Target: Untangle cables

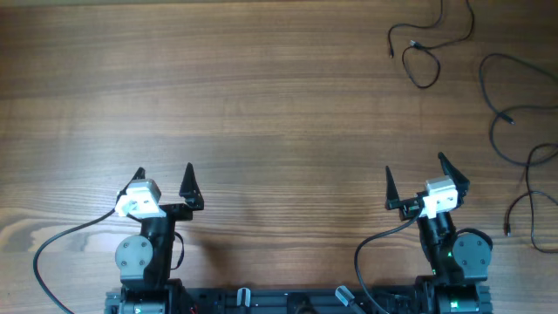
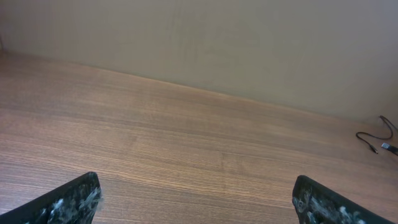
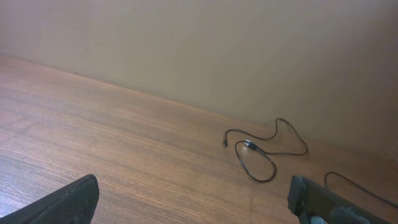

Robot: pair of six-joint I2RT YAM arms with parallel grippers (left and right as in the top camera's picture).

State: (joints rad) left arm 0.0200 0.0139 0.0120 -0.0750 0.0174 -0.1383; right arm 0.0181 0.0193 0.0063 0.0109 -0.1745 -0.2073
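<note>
While our left gripper (image 1: 164,170) and right gripper (image 1: 415,166) gape wide and empty, we should pinch one thin black flexible cable (image 3: 250,145) beyond the right gripper near its plug end.

Dim, uneven light; sharp, shadowless

cables (image 1: 508,118) cut by top, right edges

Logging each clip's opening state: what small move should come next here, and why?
Probably the right gripper should reach forward and to its right, toward the cables. Both grippers are open and empty near the base. The cables lie loose at the far right corner of the table, on that arm's side, while the left gripper sits well away from them.
</note>
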